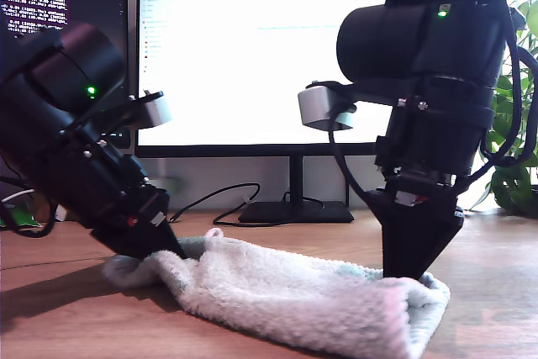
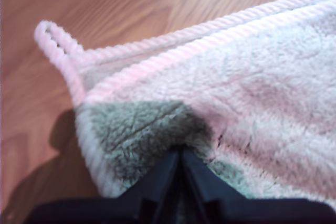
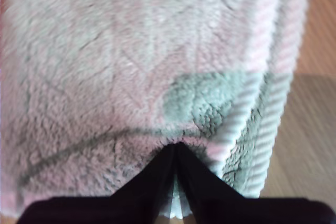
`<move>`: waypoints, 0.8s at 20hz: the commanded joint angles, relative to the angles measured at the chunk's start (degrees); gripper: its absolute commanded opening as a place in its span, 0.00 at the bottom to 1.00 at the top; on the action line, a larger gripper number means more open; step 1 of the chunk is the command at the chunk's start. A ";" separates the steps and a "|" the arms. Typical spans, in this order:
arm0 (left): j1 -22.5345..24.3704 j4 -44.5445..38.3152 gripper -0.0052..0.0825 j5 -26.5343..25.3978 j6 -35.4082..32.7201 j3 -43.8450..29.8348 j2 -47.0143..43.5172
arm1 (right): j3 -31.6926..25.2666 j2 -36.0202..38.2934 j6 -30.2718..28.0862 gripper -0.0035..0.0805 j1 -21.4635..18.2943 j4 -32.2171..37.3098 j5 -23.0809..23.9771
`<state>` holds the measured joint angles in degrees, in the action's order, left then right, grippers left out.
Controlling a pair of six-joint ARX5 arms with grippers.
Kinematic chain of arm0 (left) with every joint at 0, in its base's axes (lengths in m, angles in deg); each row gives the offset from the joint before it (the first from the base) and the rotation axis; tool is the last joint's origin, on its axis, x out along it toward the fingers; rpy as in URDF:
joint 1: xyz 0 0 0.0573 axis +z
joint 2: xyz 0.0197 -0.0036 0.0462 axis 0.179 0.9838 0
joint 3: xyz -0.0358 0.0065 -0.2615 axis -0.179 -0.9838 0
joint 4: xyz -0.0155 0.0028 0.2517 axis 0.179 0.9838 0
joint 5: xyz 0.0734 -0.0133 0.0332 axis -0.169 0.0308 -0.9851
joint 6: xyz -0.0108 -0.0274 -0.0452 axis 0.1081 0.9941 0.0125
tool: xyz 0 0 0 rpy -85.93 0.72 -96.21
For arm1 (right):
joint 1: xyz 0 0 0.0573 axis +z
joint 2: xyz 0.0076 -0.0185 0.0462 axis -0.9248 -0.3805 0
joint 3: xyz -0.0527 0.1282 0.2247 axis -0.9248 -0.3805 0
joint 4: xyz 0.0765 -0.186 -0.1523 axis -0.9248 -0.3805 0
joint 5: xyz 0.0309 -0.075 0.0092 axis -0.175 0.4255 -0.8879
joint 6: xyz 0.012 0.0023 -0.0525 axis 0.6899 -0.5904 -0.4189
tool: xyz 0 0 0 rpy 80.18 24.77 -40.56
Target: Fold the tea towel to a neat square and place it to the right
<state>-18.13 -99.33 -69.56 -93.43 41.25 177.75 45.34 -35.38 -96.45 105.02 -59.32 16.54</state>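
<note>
Your tea towel [image 1: 286,304] lies bunched on the wooden desk [image 1: 496,292], in front of the monitor [image 1: 269,48]; its long axis runs roughly parallel to the screen, one end nearer the camera and toward the exterior view's right, the other end further back toward that view's left; it looks folded over, w/ layered corded edges at both ends.

My first gripper [image 2: 178,153] is clenched on the tea towel at a corner; first wrist view shows what the ext. view doesn't: a small hanging loop [image 2: 55,45] of cord sticking out from that corner onto bare desk, plus two cord edges stacked one over the other.

My second gripper [image 3: 176,148] is also pinched tight on the tea towel, near an edge where several ribbed layers stack; second wrist view gives you the faint embossed pattern on the pile, invisible from outside.

Ext. view alone gives the whole length of the cloth, both arms tip-down on it at opposite ends, well apart; a plant [image 1: 517,166] beside the monitor; which arm is first or second, you can't tell there.
</note>
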 commanded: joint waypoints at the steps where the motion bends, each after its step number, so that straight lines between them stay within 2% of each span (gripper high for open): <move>1: 0.20 0.61 0.03 1.44 -3.89 0.15 3.13 | -2.51 -1.38 0.55 0.03 1.64 -0.90 -0.46; 9: 0.20 1.49 0.03 1.46 -8.63 7.10 5.62 | -2.51 -1.38 1.62 0.03 4.87 -0.70 -0.59; 16: 0.20 2.71 0.03 1.77 -11.23 11.98 11.19 | -2.40 -1.38 6.75 0.03 6.12 1.07 -0.87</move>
<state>-17.87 -96.90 -67.79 -104.03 52.90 186.58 45.06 -35.38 -90.18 110.40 -58.27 16.21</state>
